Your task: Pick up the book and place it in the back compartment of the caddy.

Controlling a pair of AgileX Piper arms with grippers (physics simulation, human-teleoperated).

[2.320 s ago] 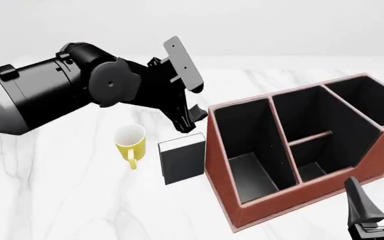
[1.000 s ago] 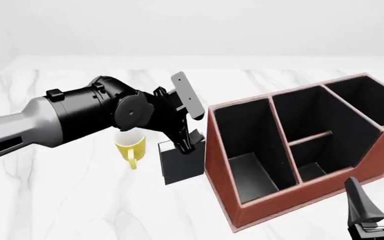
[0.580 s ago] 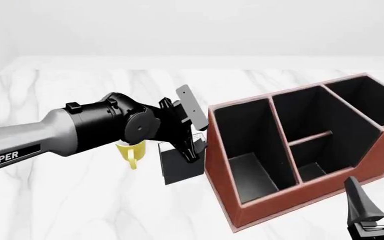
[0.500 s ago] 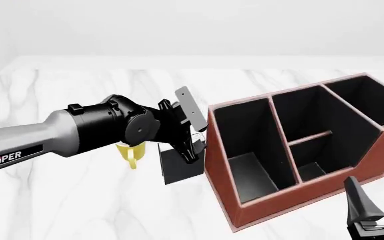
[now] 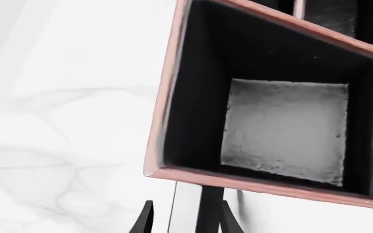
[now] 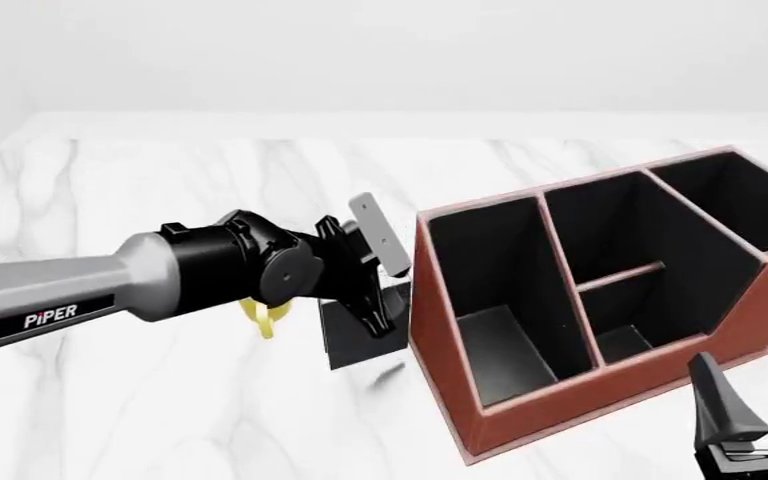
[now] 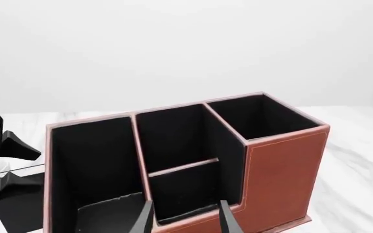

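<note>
— Surface? White marble tabletop (image 6: 157,420), grey-veined, running back to a pale wall.
— Resting on it? Toward the right, a reddish-brown caddy (image 6: 518,420) with black lining. Just beside its left wall, a black book (image 6: 351,345), standing upright. Left of that, a yellow mug (image 6: 267,318), mostly hidden behind the left arm.

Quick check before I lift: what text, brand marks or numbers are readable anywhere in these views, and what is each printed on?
"PiPER": white lettering on the grey sleeve of the left arm, front view.
No readable text on the book, the caddy or the yellow mug; neither wrist view shows any lettering.
</note>
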